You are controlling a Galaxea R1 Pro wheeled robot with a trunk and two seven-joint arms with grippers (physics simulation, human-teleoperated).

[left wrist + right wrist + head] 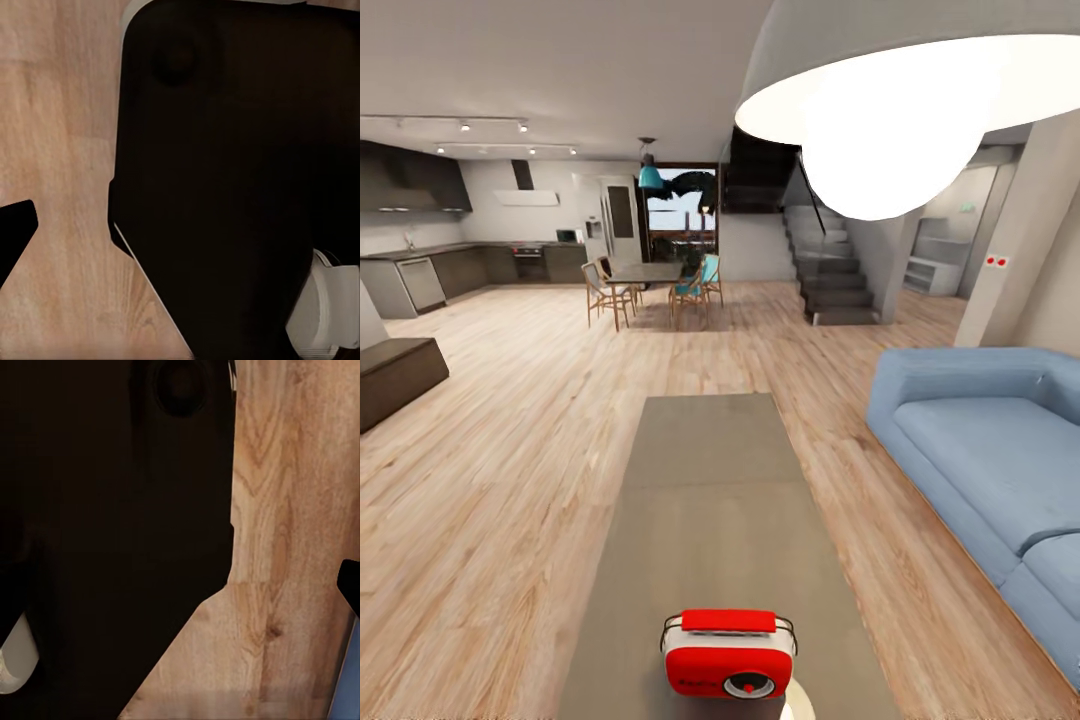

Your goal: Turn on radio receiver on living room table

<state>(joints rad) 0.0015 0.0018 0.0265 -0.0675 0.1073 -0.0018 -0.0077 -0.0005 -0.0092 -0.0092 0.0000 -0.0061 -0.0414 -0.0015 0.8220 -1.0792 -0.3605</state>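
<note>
The radio receiver (728, 655) stands at the near end of the long grey-taupe table (710, 480), low in the head view. Its red front with the round dial faces me, and its red top and white sides show. The table runs away from me down the living room's light wood floor (510, 480). In the left wrist view, one dark fingertip (13, 229) pokes in over the floor beside my dark base (225, 187). The right wrist view likewise shows a single dark fingertip (351, 583) beside the base (112, 532). Neither pair of fingers is seen whole.
A light blue sofa (980, 440) lines the table's right side. A big white globe lamp (890, 130) hangs overhead. A dark low bench (395, 375) sits at the left. Far back are a dining table with chairs (650, 275), stairs (835, 285) and the dark kitchen (440, 270).
</note>
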